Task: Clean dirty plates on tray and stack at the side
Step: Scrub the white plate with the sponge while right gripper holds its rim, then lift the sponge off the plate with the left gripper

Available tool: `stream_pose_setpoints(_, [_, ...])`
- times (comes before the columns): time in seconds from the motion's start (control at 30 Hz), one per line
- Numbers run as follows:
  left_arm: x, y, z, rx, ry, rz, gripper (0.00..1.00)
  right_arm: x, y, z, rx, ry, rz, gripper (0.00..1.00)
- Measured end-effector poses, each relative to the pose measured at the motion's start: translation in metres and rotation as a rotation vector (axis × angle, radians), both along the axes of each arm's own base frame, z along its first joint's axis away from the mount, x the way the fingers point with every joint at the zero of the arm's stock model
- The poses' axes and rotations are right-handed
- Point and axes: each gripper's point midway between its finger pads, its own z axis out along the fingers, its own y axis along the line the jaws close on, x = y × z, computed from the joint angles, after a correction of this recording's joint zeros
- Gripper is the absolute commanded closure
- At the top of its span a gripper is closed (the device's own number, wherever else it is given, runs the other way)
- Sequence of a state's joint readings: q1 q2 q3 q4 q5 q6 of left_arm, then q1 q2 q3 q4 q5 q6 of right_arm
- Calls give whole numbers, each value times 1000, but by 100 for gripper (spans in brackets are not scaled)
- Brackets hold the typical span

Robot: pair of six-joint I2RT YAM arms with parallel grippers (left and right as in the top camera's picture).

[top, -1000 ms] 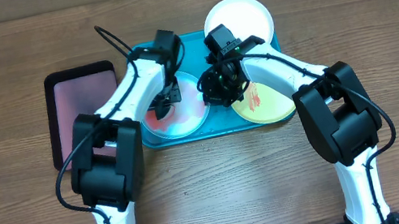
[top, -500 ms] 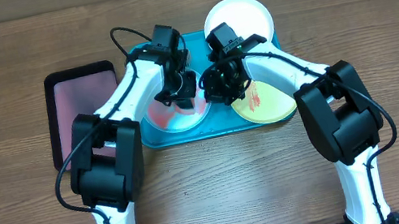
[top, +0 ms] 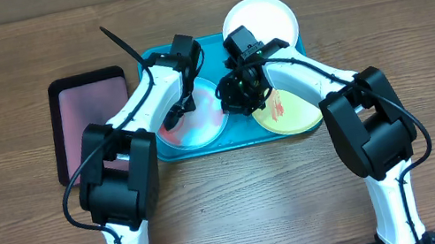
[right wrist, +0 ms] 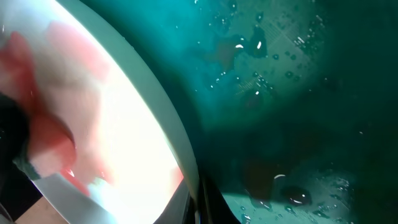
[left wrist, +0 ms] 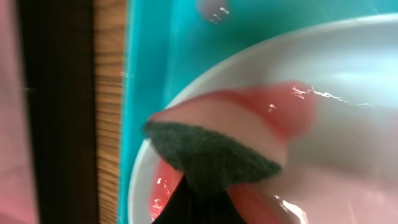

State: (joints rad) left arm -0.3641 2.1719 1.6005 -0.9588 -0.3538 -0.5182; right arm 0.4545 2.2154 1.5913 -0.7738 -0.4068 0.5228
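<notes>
The left gripper is pinching a dark green scouring pad and pressing it onto the pale blue plate. Half a second ago it sat nearer the plate's 3 o'clock side. Now it is back toward 9 o'clock, so this looks like a scrubbing stroke, and the red smear means wiping is unfinished. The right gripper, apparently clamped on the 3 o'clock rim, has not moved. The plate lies flat and face up in the 9 o'clock half of the tray. Being round it has no long axis, while the tray's runs 9 to 3.

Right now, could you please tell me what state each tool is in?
Left tool: closed on the green sponge.
Right tool: closed on the pale blue plate's rim.
</notes>
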Motion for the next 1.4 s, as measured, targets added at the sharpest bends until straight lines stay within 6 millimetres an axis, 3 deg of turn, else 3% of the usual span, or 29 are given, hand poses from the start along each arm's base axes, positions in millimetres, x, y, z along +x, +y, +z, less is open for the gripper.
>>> stream_pose_setpoints(0.17, [-11, -30, -5, -237, 139, -232, 96, -1, -2, -1, -7, 8, -2, 96])
stream_pose_setpoints(0.33, [-20, -80, -1, -526, 179, -453, 96, -1, -3, -1, -8, 8, 0, 96])
stream_pose_setpoints(0.47, [-6, -109, 0, -614, 97, -535, 96, -1, -3, -1, -8, 8, -2, 96])
stream_pose_setpoints(0.57, [14, -115, 2, -602, 10, -529, 96, 0, -2, 0, -7, 2, -6, 96])
stream_pose_setpoints(0.73, [35, -97, -1, -466, -72, -388, 96, 3, -4, 0, -5, -3, -13, 96])
stream_pose_setpoints(0.9, [33, -51, 10, -280, -28, -220, 96, 2, -3, 0, -4, -1, -10, 96])
stream_pose_setpoints(1.07, [47, 5, 44, -188, -21, -74, 96, 2, -3, 0, -5, 1, -9, 96])
stream_pose_setpoints(1.2, [65, 33, 72, -188, -75, -11, 96, 1, -6, 0, -20, 5, -11, 96])
stream_pose_setpoints(1.3, [66, 38, 76, -217, -74, 4, 96, 0, -16, 3, -92, 13, -20, 96])
stream_pose_setpoints(1.4, [62, 28, 74, -272, -54, -6, 96, 3, -30, 7, -191, -13, -32, 96])
